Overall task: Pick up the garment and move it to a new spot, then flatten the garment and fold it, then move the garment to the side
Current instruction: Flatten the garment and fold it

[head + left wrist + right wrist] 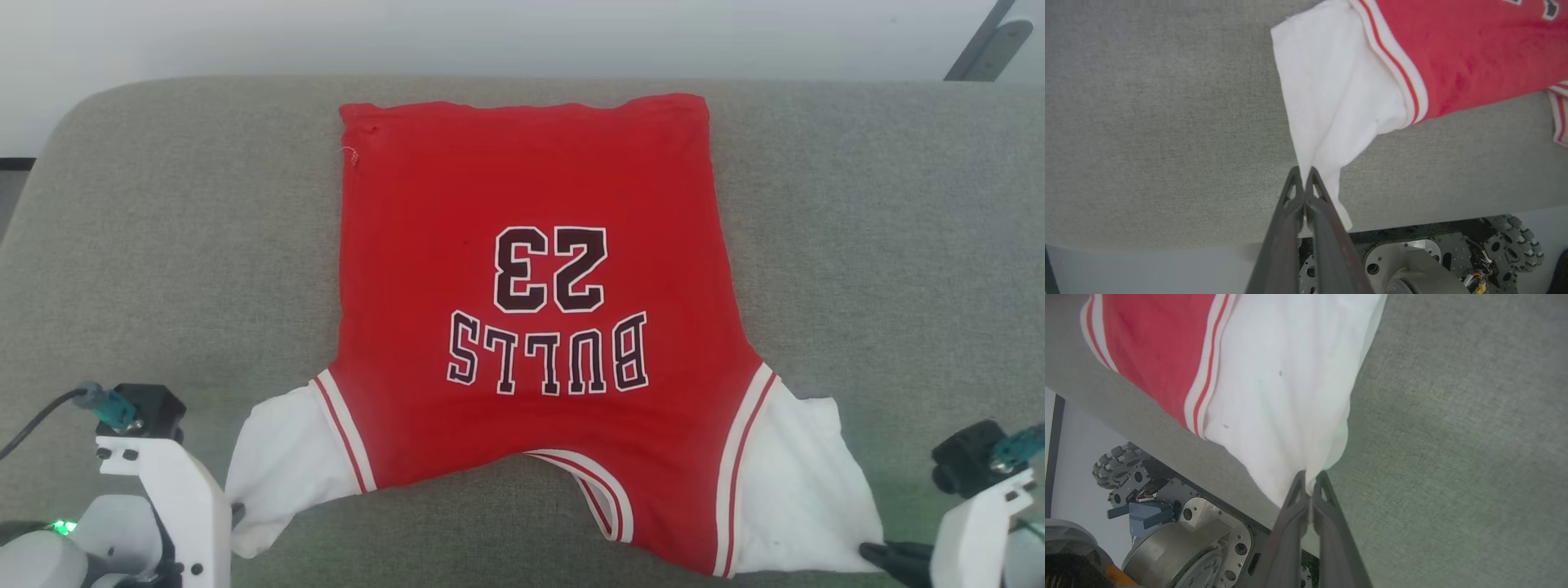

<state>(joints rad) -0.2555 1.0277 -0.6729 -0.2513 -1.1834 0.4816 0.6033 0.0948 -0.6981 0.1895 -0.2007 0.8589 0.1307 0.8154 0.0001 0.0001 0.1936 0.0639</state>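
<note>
Head view: red jersey-style shirt with dark "BULLS 23" print and white sleeves [531, 327] lies spread flat in the middle of the grey fabric-covered desk [898, 245]. The print reads upside down, with the hem at the far edge and the sleeves at the near edge.

Left wrist view: left tool [1303, 173] is fully closed, pinching the corner of one white sleeve at the desk's near edge.

Right wrist view: right tool [1311, 477] is fully closed, pinching the other white sleeve's corner, also at the near edge.
</note>
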